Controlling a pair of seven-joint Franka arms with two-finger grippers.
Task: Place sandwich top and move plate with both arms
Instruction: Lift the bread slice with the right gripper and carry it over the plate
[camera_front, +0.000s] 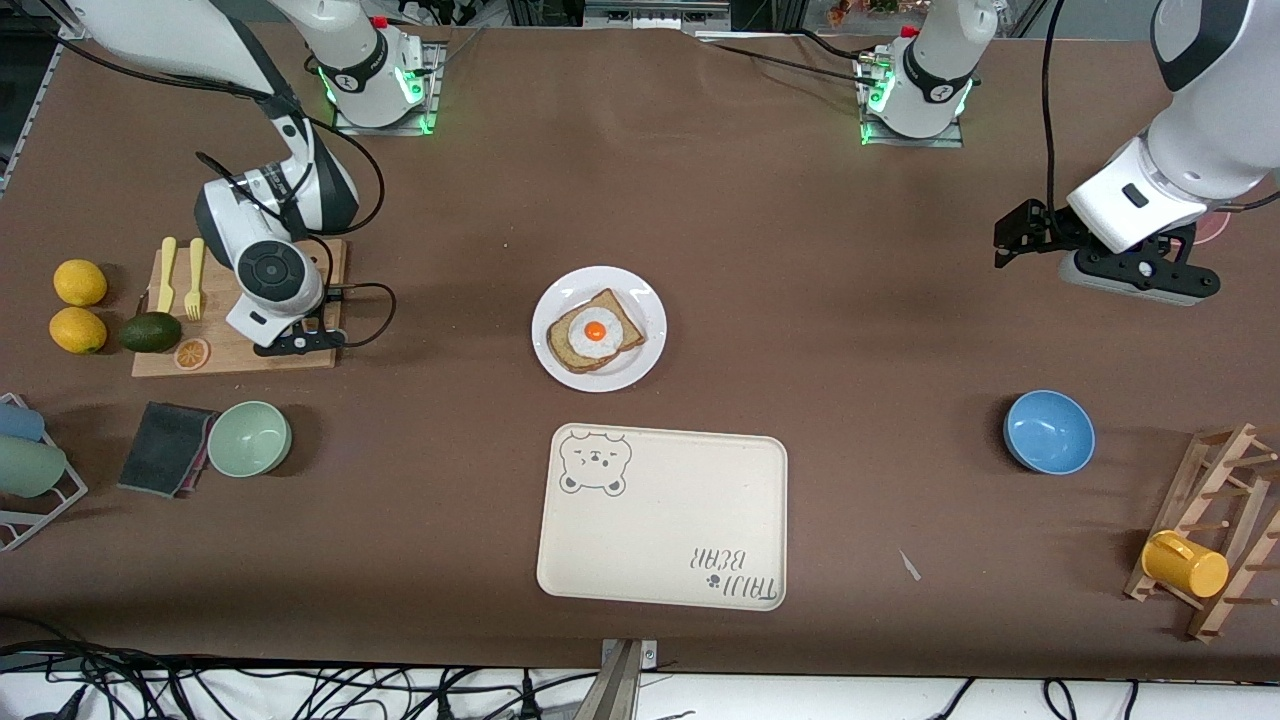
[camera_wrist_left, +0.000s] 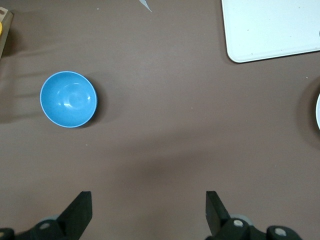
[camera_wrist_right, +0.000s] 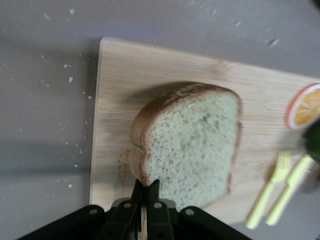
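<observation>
My right gripper (camera_wrist_right: 145, 192), over the board (camera_wrist_right: 165, 65), pinches the bread (camera_wrist_right: 192, 142) by its crust edge and must carry it level to the egg slice (camera_front: 595, 333) on the plate (camera_front: 557, 298); my left gripper (camera_wrist_left: 148, 210) waits, fingers spread.

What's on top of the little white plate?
The white plate holds a slice of brown bread with a fried egg on it. The egg covers the bread's middle, and the bread covers the plate beneath. No top slice there yet; the right gripper pinches it over the cutting board.
</observation>
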